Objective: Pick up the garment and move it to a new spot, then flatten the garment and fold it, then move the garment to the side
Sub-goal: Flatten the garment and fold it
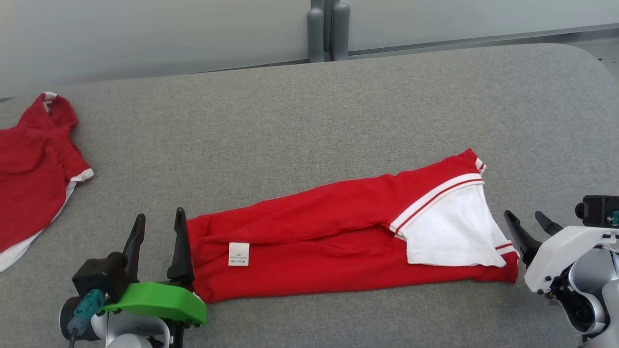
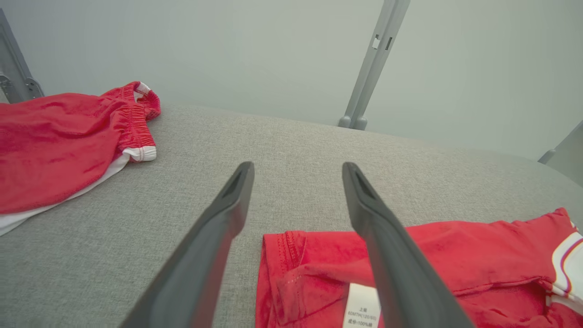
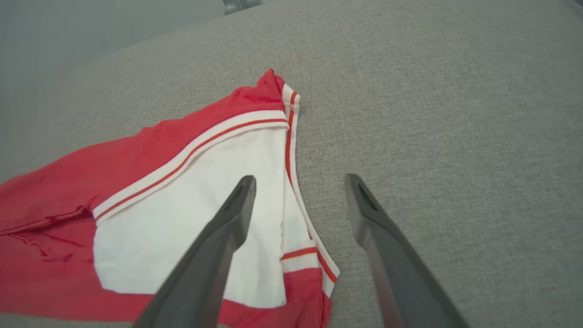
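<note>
- While it lies flat on the grey table [image 1: 338, 96], the garment [image 1: 329, 232] runs as a long red band across the lower middle of the head view, rising a little from lower left to right
- Its right end is turned back and shows a white panel [image 1: 449, 232] edged with a red-and-white stripe; a small white label [image 1: 238, 253] sits near its left end
- The left gripper [image 1: 160, 214] is at the lower left of the head view, just beside the garment's left end, jaws wide with nothing between them
- In the left wrist view one of its fingers [image 2: 387, 255] crosses in front of the garment's corner; whether it touches the cloth I cannot tell
- The right gripper [image 1: 523, 213] is at the lower right of the head view, just off the garment's right end, jaws wide and empty
- In the right wrist view one of its fingers [image 3: 218, 246] passes in front of the white panel, the other over bare table
- A second red cloth [image 1: 29, 193] with white trim lies crumpled at the left edge of the head view, well apart from the garment
- Two grey posts [image 1: 328, 29] stand behind the table at the top middle
</note>
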### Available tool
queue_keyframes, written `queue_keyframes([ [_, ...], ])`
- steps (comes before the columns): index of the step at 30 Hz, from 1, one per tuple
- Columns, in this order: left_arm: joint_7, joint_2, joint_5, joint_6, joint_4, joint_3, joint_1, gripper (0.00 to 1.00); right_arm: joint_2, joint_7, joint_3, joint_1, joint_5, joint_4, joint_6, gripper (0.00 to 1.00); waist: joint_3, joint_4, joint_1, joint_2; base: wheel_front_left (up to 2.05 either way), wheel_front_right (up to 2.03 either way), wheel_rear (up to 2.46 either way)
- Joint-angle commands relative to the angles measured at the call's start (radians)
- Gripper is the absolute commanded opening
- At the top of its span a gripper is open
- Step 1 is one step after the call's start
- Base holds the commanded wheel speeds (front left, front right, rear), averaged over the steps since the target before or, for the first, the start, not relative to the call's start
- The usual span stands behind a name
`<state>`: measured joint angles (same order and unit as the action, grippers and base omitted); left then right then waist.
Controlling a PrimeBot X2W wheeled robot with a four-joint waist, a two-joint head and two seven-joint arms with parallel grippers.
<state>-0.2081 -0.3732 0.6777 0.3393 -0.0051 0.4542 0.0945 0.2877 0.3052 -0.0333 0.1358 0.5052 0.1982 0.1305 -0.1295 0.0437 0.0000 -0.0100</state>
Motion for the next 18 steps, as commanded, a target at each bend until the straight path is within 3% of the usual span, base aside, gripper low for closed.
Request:
queue_keyframes([
  [1,-0.005,0.001,0.002,0.0,-0.007,-0.001,0.01,1.0,0.009,0.017,0.004,0.023,-0.005,0.026,0.0,1.0,-0.011,-0.022,0.0,0.01,0.0,0.0,0.0],
  [18,-0.02,0.009,0.0,0.004,-0.014,-0.005,0.012,1.0,0.045,0.101,0.05,0.151,0.078,0.262,0.0,1.0,-0.028,-0.133,0.0,0.01,0.0,0.0,0.0],
])
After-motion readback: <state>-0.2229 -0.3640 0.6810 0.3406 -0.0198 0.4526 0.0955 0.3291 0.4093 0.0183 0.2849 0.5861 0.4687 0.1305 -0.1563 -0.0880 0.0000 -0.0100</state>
